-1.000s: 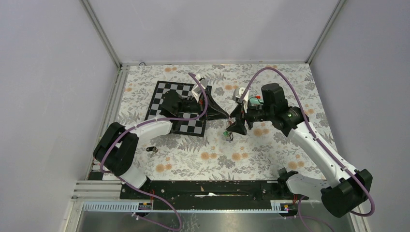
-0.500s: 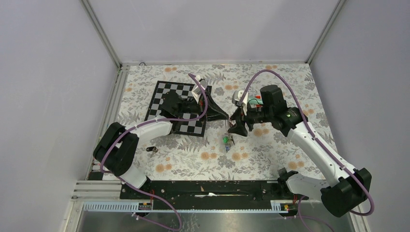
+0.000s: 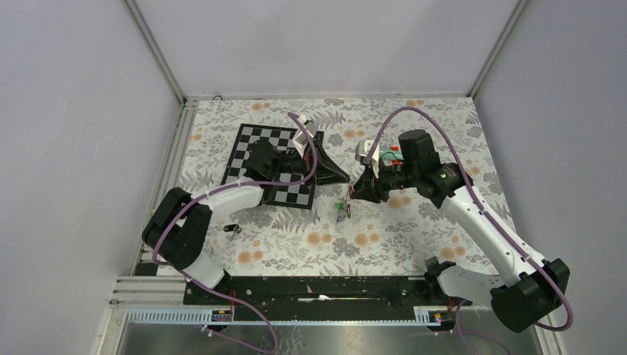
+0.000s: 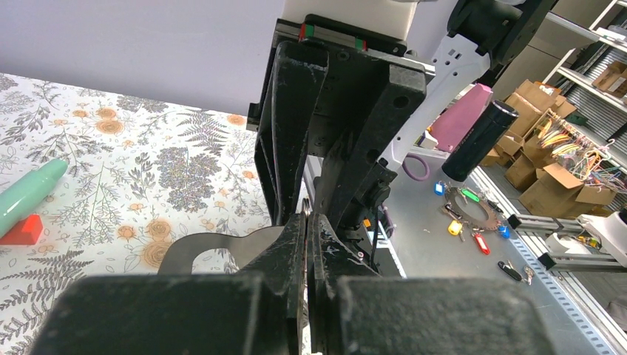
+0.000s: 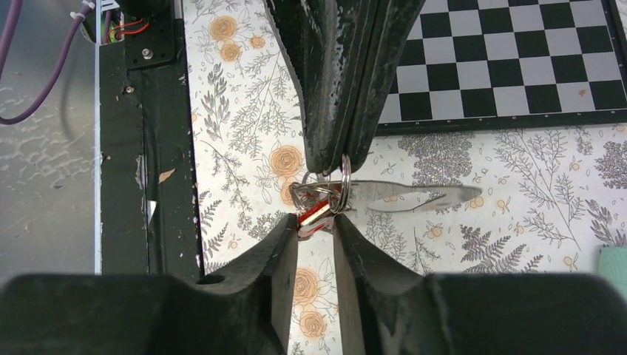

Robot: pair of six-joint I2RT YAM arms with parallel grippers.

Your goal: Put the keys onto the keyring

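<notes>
L gripper (image 3: 340, 177) sits just off the checkerboard mat's (image 3: 251, 140) right edge, fingers pressed tight on the keyring (image 5: 344, 181), a thin grey wire loop hanging from the tips. the keys (image 3: 340, 210) dangle off it below the mat's right corner: shiny metal w/ glossy plastic tags, red tag (image 5: 314, 216) up near the ring. R gripper (image 5: 316, 231) is further right of the mat and the nearer arm. That tag lies straight ahead, long axis roughly across its narrowed jaws. Can't tell if it's pinching yet imo.
</notes>
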